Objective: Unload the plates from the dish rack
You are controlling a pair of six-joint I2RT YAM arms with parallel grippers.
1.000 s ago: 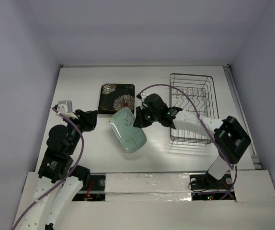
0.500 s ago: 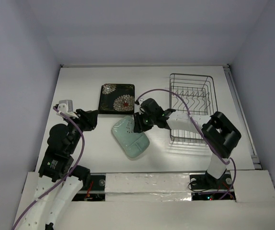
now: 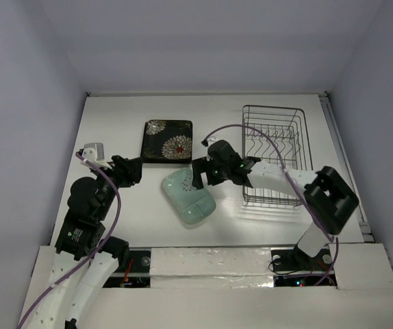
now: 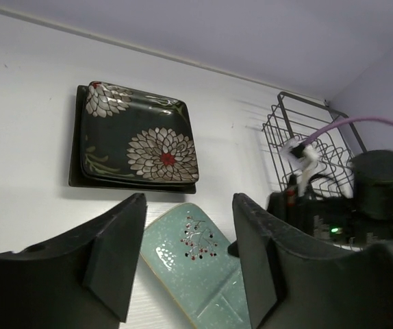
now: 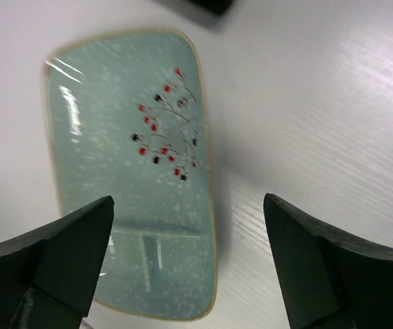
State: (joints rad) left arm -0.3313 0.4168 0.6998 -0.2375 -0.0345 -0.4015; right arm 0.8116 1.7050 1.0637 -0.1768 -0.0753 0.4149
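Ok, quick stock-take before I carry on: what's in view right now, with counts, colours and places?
Flowered plates: a stack of at least two, black, white flowers on the top one, far left-centre of the table.
Oblong plate: one, pale mint with a red-berry sprig, flat on the table, nearer than the stack.
Dish rack: one, dark wire, right side of the table, no plate showing in it.
Table: one, white.
Cables: two, purple, one along each arm.
Left gripper: black, open, holding nothing, left of the oblong plate.
Right gripper: black, open, above the oblong plate.
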